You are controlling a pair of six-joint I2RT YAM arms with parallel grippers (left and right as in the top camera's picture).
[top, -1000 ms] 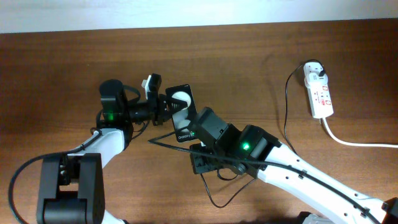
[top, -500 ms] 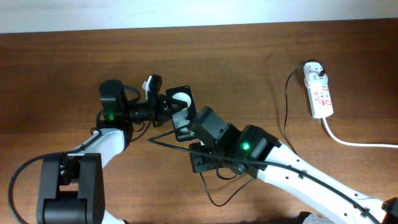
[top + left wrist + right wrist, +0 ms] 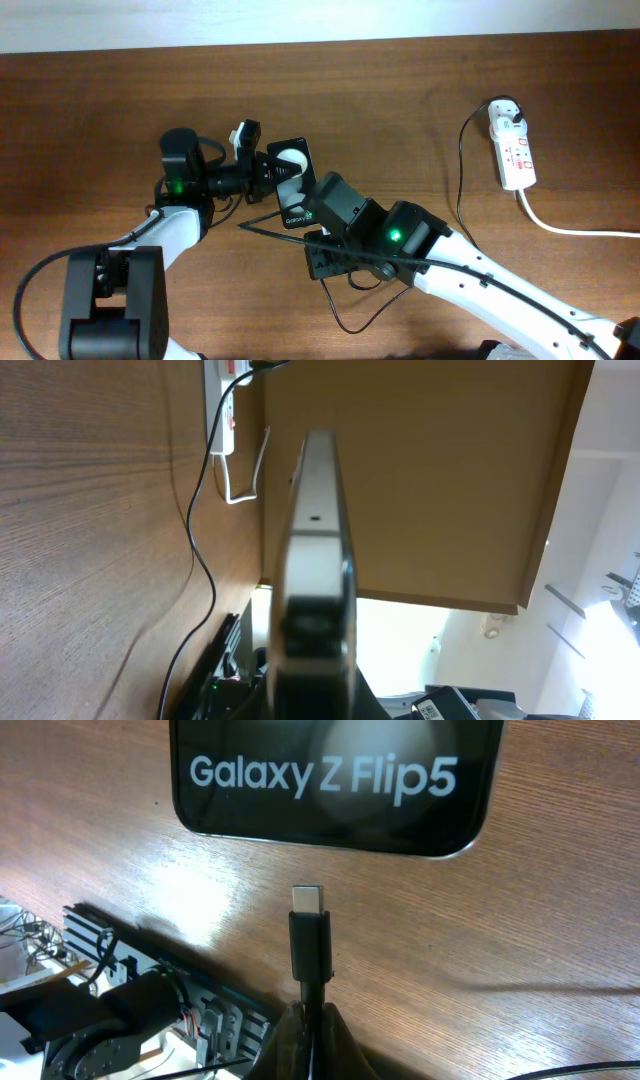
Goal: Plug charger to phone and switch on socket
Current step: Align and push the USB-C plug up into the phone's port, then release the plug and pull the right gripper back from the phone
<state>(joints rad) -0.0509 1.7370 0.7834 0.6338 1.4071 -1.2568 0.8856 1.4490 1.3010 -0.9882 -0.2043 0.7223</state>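
- The left gripper (image 3: pixel 272 168) is clamped on the left edge of the phone (image 3: pixel 295 185), a little left of the middle of the worktop. I judge it is bracing the phone so a push from the plug won't slide it.
- In the left wrist view the phone (image 3: pixel 315 560) shows edge-on, straight out from the fingers. I cannot tell whether it rests on the wood.
- The right gripper (image 3: pixel 310 1020) is closed on the charger just behind its connector (image 3: pixel 308 935). That short hold keeps the tip stiff and pointed at the phone's near edge.
- The tip is just short of that edge and not touching. It looks roughly centred, but the port itself is hidden, so I would creep in slowly.
- The socket (image 3: pixel 513 145) lies near the far right corner, well apart from both arms. The charger's adapter (image 3: pixel 505 108) looks seated in its far end, and the thin cable (image 3: pixel 460 180) trails back toward the right arm with slack.
- The switch is too small to read; I judge it comes after the plug is home.
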